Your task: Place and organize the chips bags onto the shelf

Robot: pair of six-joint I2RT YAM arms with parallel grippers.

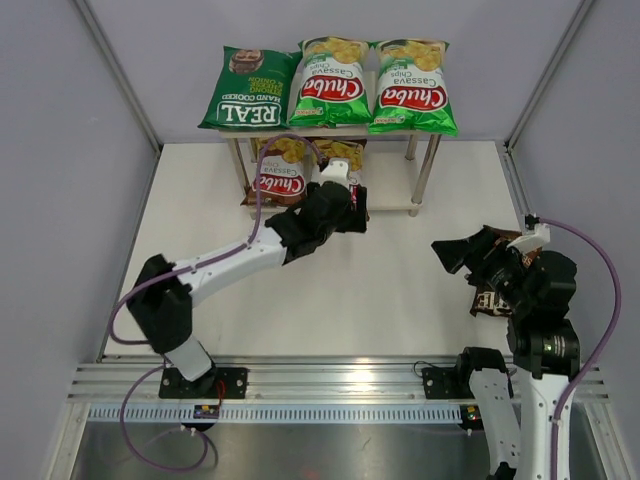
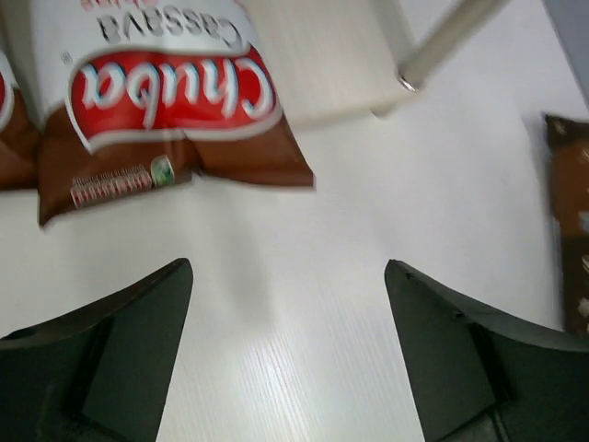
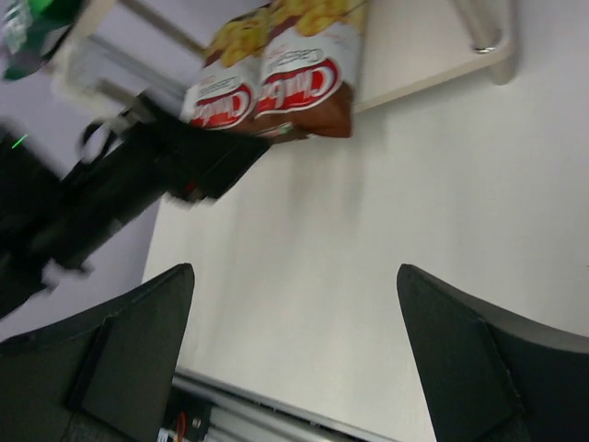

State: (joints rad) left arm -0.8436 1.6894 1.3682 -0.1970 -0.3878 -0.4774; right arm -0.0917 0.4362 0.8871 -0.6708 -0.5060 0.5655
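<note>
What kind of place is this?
Probably a robot test cell, not a shop: plain grey walls around a white table, two arms bolted to a metal rail, one small shelf of chips bags.

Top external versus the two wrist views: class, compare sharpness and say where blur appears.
Top external: sharp, evenly lit, chips bags' print readable. Left wrist: brown-red Chuba bag slightly smeared, dark brown bag at right edge blurred. Right wrist: left arm heavily blurred, shelf soft.

Right gripper (image 3: pixel 294 276), its fingers spread wide above the white table (image 3: pixel 368 276). Ahead, two brown-red Chuba bags (image 3: pixel 304 87) lie side by side on the shelf (image 3: pixel 414 46); the blurred left arm (image 3: pixel 138 175) is ahead-left.
</note>
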